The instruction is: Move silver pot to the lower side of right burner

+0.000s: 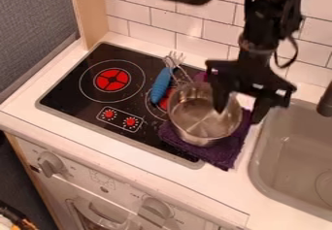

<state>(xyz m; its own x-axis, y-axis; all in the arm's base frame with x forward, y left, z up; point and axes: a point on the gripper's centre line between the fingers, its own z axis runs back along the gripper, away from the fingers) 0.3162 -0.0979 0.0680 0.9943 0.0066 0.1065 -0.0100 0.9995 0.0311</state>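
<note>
Although the silver metal pot [196, 119] and purple cloth beneath it [224, 157] partly hide the red-and-black right burner [163, 103], I find the black two-finger gripper [239, 115] spread open at the pot's right rim, gripping nothing; contact is indeterminable.

The arm [260, 27] is black, with angular parts. One thick black cable [185, 0] makes a curve beside it, and one thinner dark cable [295, 54] bends near the gripper [239, 114], which is also black, wide, with two dark fingers [221, 95] and small whitish spots.
</note>
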